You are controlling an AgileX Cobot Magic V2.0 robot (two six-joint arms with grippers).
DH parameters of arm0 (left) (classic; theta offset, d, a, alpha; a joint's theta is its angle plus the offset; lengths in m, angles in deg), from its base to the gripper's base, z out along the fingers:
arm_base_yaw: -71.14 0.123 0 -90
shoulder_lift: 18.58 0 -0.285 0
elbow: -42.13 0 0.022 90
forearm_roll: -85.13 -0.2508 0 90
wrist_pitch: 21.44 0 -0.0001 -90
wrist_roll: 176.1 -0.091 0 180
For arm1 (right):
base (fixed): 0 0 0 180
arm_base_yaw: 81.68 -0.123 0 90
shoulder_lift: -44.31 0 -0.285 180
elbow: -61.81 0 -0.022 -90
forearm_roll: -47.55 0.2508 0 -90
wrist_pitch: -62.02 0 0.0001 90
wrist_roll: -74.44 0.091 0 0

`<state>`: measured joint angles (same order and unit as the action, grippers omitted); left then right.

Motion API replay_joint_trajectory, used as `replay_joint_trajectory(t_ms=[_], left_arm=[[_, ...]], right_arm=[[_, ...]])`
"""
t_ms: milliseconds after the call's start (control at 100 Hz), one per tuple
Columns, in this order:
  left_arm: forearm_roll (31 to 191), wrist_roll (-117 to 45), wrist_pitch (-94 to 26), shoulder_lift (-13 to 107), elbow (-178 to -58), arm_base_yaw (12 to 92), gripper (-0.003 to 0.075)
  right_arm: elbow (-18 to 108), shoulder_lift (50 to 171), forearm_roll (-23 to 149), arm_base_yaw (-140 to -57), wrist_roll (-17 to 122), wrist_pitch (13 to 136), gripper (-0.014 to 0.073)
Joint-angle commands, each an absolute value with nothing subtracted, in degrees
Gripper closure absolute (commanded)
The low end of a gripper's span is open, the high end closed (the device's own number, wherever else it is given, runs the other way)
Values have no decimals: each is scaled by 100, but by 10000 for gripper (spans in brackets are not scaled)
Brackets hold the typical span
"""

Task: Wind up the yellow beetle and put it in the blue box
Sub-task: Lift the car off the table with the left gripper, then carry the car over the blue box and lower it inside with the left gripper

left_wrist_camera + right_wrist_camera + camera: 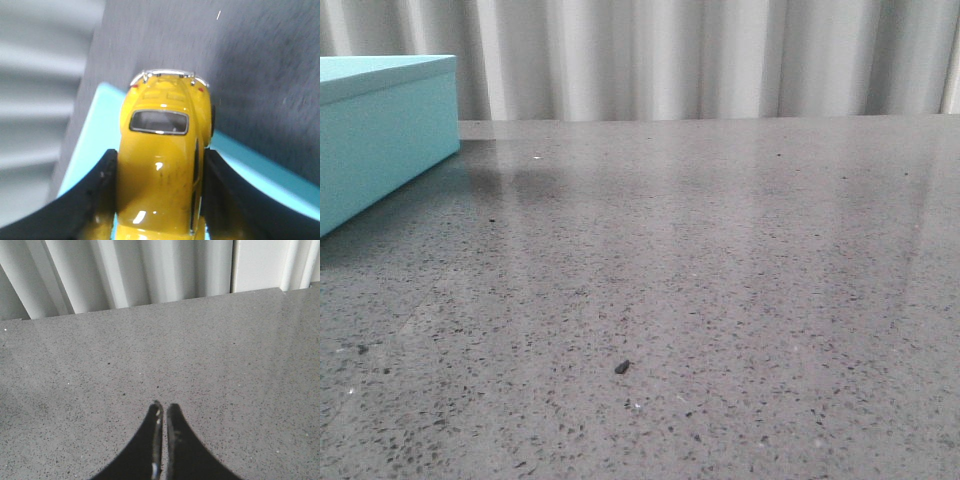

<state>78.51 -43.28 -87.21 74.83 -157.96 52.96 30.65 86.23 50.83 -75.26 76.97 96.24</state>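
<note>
In the left wrist view my left gripper [160, 165] is shut on the yellow beetle [162, 150]. Its black fingers [95, 195] press the car's two sides. The car's bumper end points away from the wrist, and it hangs over a corner of the blue box [95, 145]. The blue box also shows at the far left of the front view [380, 130], with its top open. Neither arm shows in the front view. In the right wrist view my right gripper [163, 407] is shut and empty above the grey table.
The grey speckled table [700, 280] fills the front view, with a small dark speck [622, 367] near the front. A pale pleated curtain [700, 55] hangs behind the table's far edge.
</note>
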Motion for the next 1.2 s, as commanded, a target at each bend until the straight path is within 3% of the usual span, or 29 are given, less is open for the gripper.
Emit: replay_joint_trajectory(t_ms=[0,410,1060,1190], left_arm=[[7740,-3717,-8715,7248,-15985,5650,741],[8843,-2963,-8750,7333,-15392,7091,741],[9000,-2685,-8789,8789,-15178,7152,738],[9007,-2658,-8789,8863,-15178,7152,665]], right_arm=[[3210,8631,5091,-7525,7635,9112,655],[3210,8629,5117,-7525,7635,9112,655],[3210,8629,5126,-7525,7635,9112,655],[3210,8629,5126,-7525,7635,9112,655]])
